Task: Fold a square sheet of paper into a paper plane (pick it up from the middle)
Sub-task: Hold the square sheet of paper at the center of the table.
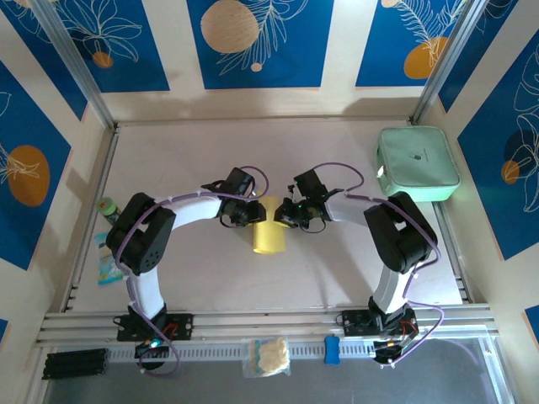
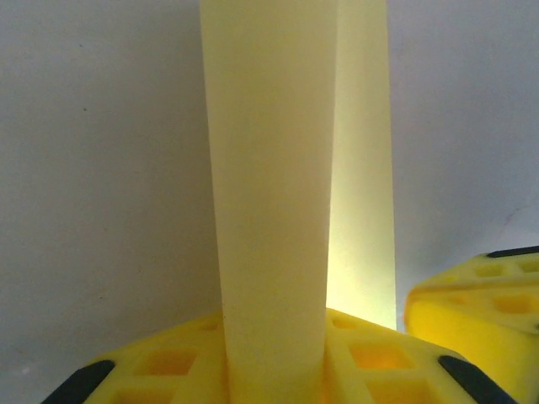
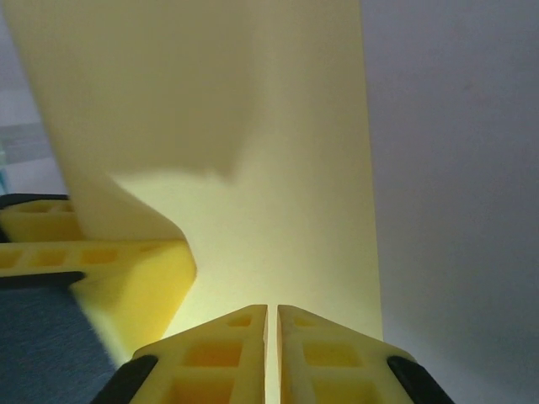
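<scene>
The square sheet of paper (image 1: pixel 269 236) is plain yellow and hangs doubled over as a narrow strip between my two grippers at the table's middle. My left gripper (image 1: pixel 255 210) is shut on it: in the left wrist view the sheet (image 2: pixel 269 168) rises from between the yellow fingers (image 2: pixel 274 366). My right gripper (image 1: pixel 287 214) comes in from the other side. Its jaws (image 3: pixel 272 337) stand almost together, pinching the sheet (image 3: pixel 253 126) in the thin slit. The left gripper's finger (image 3: pixel 126 278) touches the sheet beside them. The paper plane is not made yet.
A mint-green case (image 1: pixel 417 162) lies at the back right. A cream wad in a clear bag (image 1: pixel 267 356) and a blue object (image 1: pixel 332 349) sit on the front rail. A small packet (image 1: pixel 107 261) lies at the left edge. Walls enclose the table.
</scene>
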`<move>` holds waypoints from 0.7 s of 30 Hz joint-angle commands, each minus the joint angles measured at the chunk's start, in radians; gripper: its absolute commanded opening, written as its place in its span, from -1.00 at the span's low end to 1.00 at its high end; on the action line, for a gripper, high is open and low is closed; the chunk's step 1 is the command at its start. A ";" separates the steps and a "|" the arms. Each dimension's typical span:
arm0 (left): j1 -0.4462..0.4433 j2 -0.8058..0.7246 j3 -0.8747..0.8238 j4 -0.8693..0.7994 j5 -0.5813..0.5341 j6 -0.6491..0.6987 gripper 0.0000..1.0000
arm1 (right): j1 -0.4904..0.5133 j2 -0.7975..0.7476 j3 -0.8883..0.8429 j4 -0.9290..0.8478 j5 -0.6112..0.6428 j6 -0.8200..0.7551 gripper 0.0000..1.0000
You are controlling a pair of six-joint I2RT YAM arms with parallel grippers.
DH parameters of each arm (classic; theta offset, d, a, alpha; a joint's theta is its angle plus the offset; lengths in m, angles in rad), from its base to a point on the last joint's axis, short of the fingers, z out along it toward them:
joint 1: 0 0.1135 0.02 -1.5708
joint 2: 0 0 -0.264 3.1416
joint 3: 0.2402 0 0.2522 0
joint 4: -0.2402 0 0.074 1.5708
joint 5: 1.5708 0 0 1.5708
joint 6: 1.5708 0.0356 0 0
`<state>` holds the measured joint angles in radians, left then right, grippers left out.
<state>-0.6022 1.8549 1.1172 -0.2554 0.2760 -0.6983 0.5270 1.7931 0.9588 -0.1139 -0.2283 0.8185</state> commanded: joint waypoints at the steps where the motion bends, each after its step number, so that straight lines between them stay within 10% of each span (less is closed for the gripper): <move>1: 0.007 0.020 -0.006 -0.039 -0.023 0.020 -0.42 | 0.012 0.029 0.030 -0.085 0.033 0.004 -0.77; 12: 0.008 -0.024 0.046 -0.227 -0.202 0.069 0.02 | 0.025 0.113 0.078 -0.158 0.050 0.026 -0.76; 21: 0.006 -0.078 0.014 -0.209 -0.133 0.030 0.50 | 0.030 0.119 0.093 -0.125 0.005 0.052 -0.76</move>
<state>-0.6022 1.8183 1.1423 -0.4320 0.1448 -0.6552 0.5480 1.8858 1.0435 -0.2028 -0.2131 0.8490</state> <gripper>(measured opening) 0.745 0.119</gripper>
